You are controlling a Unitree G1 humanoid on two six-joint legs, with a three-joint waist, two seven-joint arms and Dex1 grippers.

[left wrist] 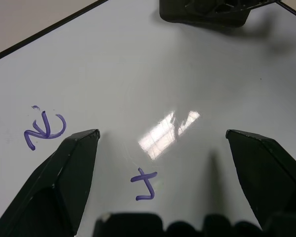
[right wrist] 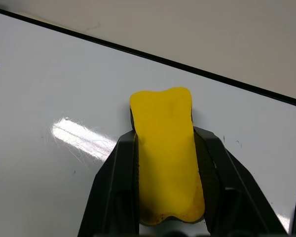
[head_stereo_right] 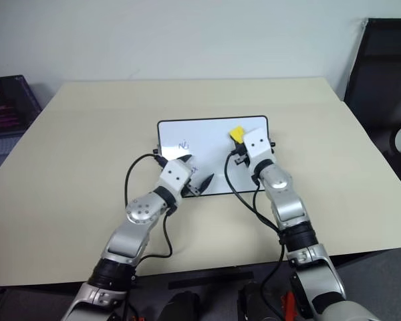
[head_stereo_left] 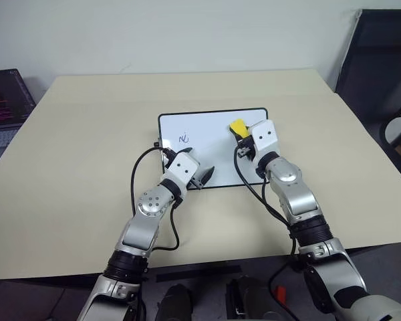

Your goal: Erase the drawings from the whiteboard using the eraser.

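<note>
The whiteboard point(head_stereo_left: 207, 130) lies flat in the middle of the table. My right gripper point(head_stereo_left: 241, 136) is shut on the yellow eraser point(right wrist: 165, 148), which sits on the board near its far right corner. In the head view the eraser point(head_stereo_left: 237, 126) pokes out ahead of the fingers. My left gripper point(left wrist: 160, 134) hovers open low over the board's near left part, holding nothing. Two purple drawings show between and beside its fingers: a looped scribble point(left wrist: 45, 128) and a small cross-like mark point(left wrist: 144, 182). The looped scribble point(head_stereo_left: 184, 138) sits on the board's left half.
The beige table point(head_stereo_left: 87, 134) has bare room all around the board. A laptop point(head_stereo_left: 3, 100) stands at the table's far left edge. A black chair point(head_stereo_left: 381, 60) is off the right side. Black cables loop from both wrists over the near table.
</note>
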